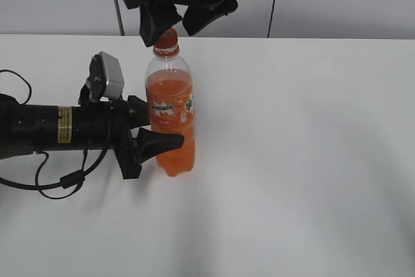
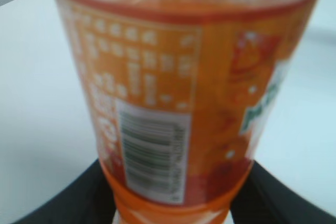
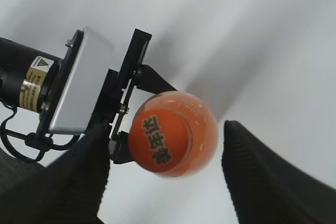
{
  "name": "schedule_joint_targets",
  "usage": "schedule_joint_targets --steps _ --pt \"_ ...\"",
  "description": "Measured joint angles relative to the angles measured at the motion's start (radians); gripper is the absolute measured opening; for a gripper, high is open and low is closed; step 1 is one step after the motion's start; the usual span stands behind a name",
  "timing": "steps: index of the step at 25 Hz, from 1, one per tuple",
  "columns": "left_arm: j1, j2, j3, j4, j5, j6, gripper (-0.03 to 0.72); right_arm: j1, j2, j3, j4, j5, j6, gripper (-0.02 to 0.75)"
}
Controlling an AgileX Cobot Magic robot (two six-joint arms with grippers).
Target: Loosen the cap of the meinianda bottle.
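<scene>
Bottle: the bottle (image 1: 171, 116) stands upright left of centre in the exterior view, on the white table (image 1: 311, 160).
Left gripper: the left gripper (image 1: 157, 128) comes in flat from the left edge and is clamped on the bottle's lower body – in the left wrist view a dark finger shows at each bottom corner against the label (image 2: 157, 129). Judged purpose – to brace the bottle against turning.
Cap: the cap (image 3: 160, 141) sits on the neck, top centre of the exterior view.
Right gripper: the right gripper (image 3: 165, 174) hangs over the cap from the top edge, jaws spread, one to each side with a gap – nothing grasped yet.
Why so: one arm anchors, the other is set to twist.
Obstacles: none on the table; the left wrist camera (image 1: 109, 76) sits just beside the bottle, below the cap.
</scene>
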Motion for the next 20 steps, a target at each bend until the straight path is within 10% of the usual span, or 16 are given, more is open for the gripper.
schedule_joint_targets --steps 13,20 --pt "0.0 0.0 0.0 0.0 0.0 0.0 0.377 0.0 0.021 0.0 0.0 -0.014 -0.019 0.449" --pt "0.0 0.0 0.0 -0.001 0.001 0.0 0.377 0.0 0.021 0.0 0.013 -0.013 -0.058 0.274"
